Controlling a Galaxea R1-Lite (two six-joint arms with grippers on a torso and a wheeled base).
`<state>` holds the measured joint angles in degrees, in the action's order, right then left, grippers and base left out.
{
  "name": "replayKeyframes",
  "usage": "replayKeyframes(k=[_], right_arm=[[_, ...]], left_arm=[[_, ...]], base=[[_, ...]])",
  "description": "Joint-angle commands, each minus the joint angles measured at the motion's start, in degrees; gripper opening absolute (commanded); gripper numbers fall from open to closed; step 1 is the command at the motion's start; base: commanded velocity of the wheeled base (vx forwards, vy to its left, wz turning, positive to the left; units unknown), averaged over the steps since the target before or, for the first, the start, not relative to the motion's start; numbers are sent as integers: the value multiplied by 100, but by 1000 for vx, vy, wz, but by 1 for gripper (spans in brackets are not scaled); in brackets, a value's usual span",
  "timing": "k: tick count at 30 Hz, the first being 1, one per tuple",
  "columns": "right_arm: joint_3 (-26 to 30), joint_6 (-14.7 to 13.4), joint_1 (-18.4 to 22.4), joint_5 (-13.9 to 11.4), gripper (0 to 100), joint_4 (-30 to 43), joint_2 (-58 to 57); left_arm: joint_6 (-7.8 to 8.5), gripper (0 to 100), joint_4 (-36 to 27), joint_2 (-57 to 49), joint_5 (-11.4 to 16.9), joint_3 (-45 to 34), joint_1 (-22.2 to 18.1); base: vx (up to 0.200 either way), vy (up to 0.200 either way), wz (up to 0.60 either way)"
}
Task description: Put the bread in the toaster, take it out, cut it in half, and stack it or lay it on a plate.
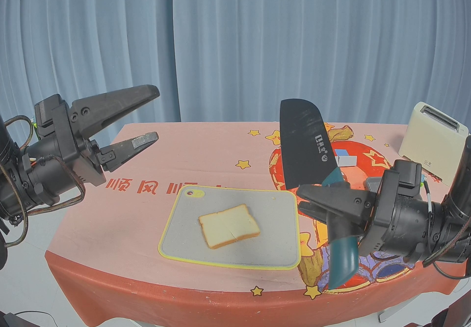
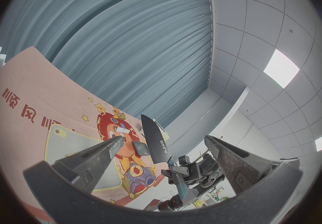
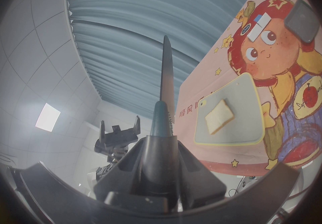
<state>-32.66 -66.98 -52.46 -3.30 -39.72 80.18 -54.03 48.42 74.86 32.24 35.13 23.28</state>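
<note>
Lying smooth, a pink printed tablecloth (image 1: pixel 147 225) is carrying a grey cutting board (image 1: pixel 274 244) with a yellow rim and rounded corners. At two o'clock from it a cream, boxy toaster (image 1: pixel 434 144) is standing, its slot's inside hard to make out. The left gripper (image 1: pixel 156 113) is hanging spread wide at ten o'clock. At three o'clock the right gripper (image 1: pixel 301 198) is clamping the teal handle of a broad black-bladed knife (image 1: pixel 304 144), blade up. One pale, tan-crusted bread slice (image 1: pixel 229 226) is lying mid-board. A dark square (image 3: pixel 302 25) is sitting half hidden behind that gripper.
</note>
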Motion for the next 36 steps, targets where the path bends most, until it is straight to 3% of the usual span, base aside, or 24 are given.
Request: replayKeyframes(k=[1,2,4,5,7,11,14,15,16,17,19,24,36], right_arm=[[-162,202,16,-364,0,78,15],[-162,361,-1,-390,0,78,77],[-109,1187,-10,-399,0,-10,472],[-109,1336,-10,-399,0,-10,543],[-223,1899,42,-408,0,-71,771],[-593,2057,174,-443,0,-221,763],[-1243,2567,359,-443,0,711,771],[-1709,3094,438,-443,0,1748,789],[-1753,3156,438,-443,0,1854,789],[-2342,3780,473,-452,0,3022,789],[-2895,4122,543,-452,0,3813,850],[-3282,4456,500,-382,0,4446,1140],[-3247,4535,561,-390,0,4701,1307]], left_arm=[[-2,100,1,-24,1,46,-8],[-2,100,1,-24,10,55,-8],[6,100,9,-24,-8,55,-8],[6,100,9,-24,-16,64,-8],[15,100,9,-33,-52,64,-17],[59,100,-8,-42,-43,73,-52],[77,100,-26,-42,-43,108,-61],[94,100,-34,-33,-43,125,-61],[103,100,-34,-24,-52,117,-70],[103,100,-26,-24,-52,90,-70],[147,100,-34,-24,-52,64,-61],[270,100,-34,-7,-34,160,-52],[261,100,-43,37,133,503,-8]], base=[[0,0,0],[0,0,0],[0,0,0],[0,0,0],[0,0,0],[0,0,0],[0,0,0],[0,0,0],[0,0,0],[0,0,0],[0,0,0],[0,0,0],[0,0,0]])
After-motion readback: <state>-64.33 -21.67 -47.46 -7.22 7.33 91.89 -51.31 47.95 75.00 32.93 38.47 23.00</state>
